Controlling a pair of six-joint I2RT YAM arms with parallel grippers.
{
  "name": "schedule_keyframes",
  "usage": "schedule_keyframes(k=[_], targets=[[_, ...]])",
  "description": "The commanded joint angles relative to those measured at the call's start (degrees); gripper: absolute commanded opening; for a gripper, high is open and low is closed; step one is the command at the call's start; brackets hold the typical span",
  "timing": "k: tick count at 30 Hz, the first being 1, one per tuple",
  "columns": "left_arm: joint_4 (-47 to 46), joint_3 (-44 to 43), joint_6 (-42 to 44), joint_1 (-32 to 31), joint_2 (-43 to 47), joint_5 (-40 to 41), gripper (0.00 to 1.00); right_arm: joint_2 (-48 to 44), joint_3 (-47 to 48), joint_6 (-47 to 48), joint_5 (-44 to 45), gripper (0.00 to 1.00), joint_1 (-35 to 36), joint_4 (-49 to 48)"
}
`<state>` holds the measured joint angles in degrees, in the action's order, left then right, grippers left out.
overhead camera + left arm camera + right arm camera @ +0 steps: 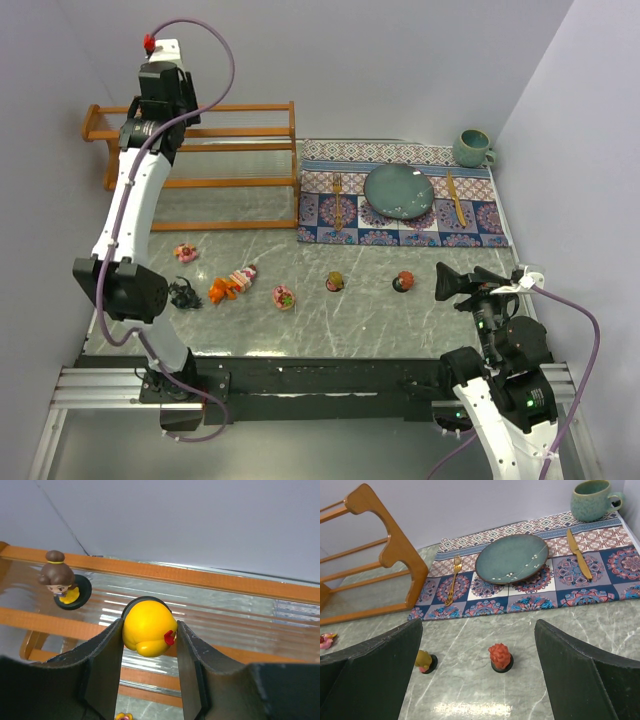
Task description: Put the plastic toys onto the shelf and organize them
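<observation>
Yellow toy (pixel 149 634) held by the left gripper (pixel 150 626) over the shelf (pixel 210 581).
A brown-haired doll (pixel 61 580) stands on the tier at the toy's ten o'clock. Loose toys (pixel 228 286) dot the table (pixel 350 322) at the shelf's six o'clock; placemat (pixel 482 222), plate (pixel 398 190) and mug (pixel 472 148) lie at its three o'clock. The right gripper (pixel 479 624) gapes wide, holding nothing.

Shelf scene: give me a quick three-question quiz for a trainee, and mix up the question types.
1. True or false: the left gripper holds a yellow toy over the shelf.
2. What already stands on the shelf? A teal mug; B brown-haired doll; C fork.
3. Fill in: the right gripper is ____ (open or shut).
Key: 1 true; 2 B; 3 open.
</observation>
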<state>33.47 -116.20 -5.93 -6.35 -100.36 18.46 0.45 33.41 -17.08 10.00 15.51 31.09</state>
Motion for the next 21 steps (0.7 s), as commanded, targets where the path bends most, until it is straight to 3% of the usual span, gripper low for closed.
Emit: schedule_keyframes(k=[1, 21], targets=[[-2.89, -3.33, 1.36, 1.6, -1.5, -4.21, 0.41, -10.21, 0.17, 0.03, 0.63, 1.0, 0.14, -0.86], [-2.54, -6.67, -0.13, 6.17, -7.31, -11.69, 0.42, -8.97, 0.17, 0.03, 0.64, 1.0, 0.22, -0.77]])
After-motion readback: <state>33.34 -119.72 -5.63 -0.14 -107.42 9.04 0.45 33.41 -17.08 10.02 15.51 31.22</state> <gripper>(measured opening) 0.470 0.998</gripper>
